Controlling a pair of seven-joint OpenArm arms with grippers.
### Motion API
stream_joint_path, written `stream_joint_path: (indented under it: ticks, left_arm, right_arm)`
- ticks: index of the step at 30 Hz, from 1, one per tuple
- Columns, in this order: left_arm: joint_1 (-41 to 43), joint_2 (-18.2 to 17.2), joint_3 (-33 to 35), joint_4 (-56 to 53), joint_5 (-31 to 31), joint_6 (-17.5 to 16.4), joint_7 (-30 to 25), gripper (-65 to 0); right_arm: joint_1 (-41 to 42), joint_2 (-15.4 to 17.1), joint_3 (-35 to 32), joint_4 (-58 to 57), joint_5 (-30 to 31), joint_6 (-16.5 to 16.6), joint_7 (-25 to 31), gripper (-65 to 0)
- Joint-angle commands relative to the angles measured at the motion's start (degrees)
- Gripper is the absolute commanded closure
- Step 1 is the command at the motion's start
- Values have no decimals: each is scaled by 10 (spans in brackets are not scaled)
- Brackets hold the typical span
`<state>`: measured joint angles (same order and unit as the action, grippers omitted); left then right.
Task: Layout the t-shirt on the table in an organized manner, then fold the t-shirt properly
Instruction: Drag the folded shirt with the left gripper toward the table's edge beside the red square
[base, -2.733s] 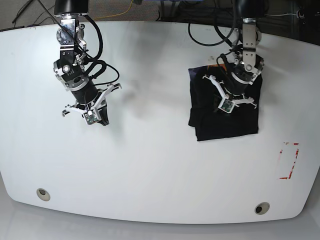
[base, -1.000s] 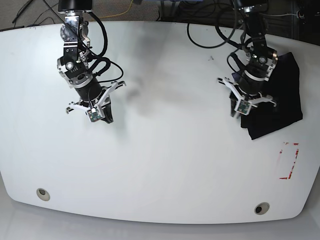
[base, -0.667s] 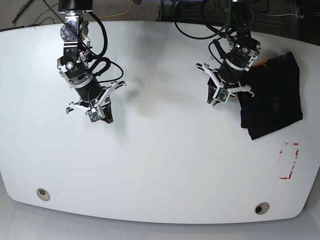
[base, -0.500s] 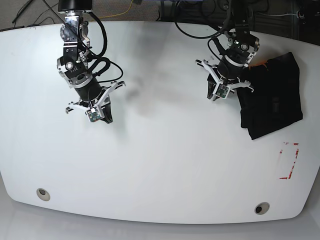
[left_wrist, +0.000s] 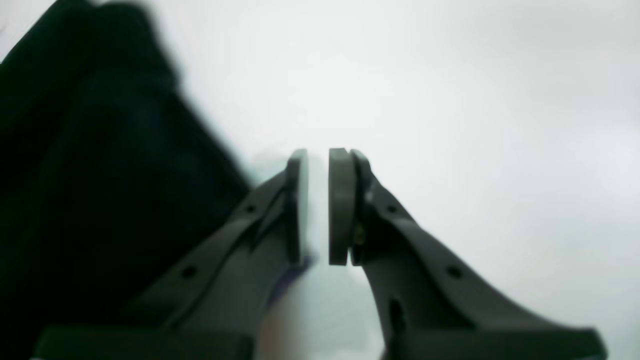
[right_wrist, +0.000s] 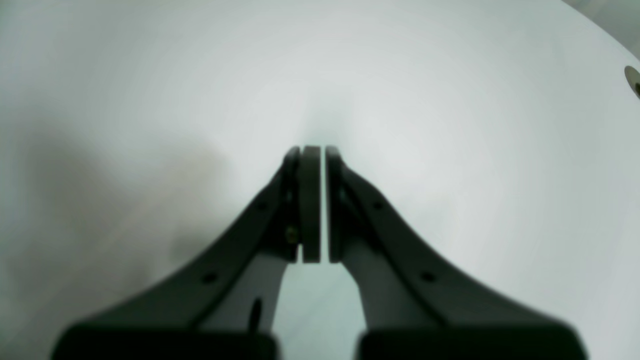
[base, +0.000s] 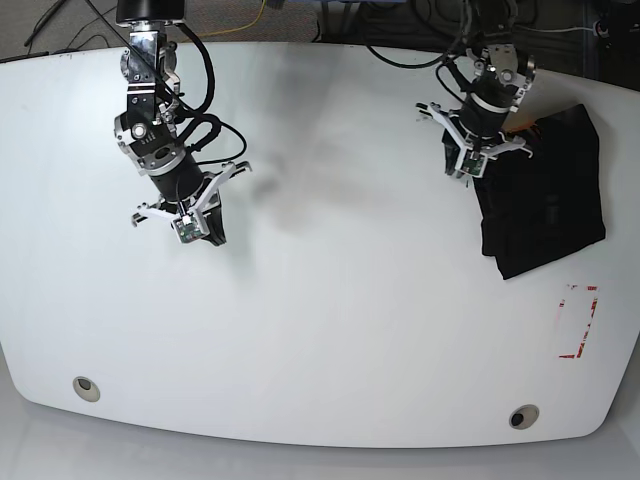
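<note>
The t-shirt lies folded on our bench; our left gripper slightly parted, right gripper pressed together, both empty.

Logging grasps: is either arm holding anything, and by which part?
Nothing is held. Left gripper and right gripper are empty; the shirt lies free.

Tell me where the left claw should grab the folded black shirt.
Probably the shirt's near-left corner, approached from the bare table on the base view's left. The edges there lie exposed, while the left claw hangs at its upper left edge.
</note>
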<state>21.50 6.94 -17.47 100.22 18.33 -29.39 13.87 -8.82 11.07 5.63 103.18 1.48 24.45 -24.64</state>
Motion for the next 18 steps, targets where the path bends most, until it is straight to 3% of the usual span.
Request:
stream_joint_path:
  ticks: [1,8,18]
  left_arm:
    - [-2,-1,-15,9,-6,2,-13,-61]
    - [-1,-22,-49,9,-7,2,-13,-61]
    - [-4,-24,-119,9,-8,2,-13,-61]
  right_arm:
    - [5,3,2,11,4,-1,12,-19]
    - [-3,3,2,13,4,-1,13,-19]
    - [-7,3,2,14,4,-1,14,-19]
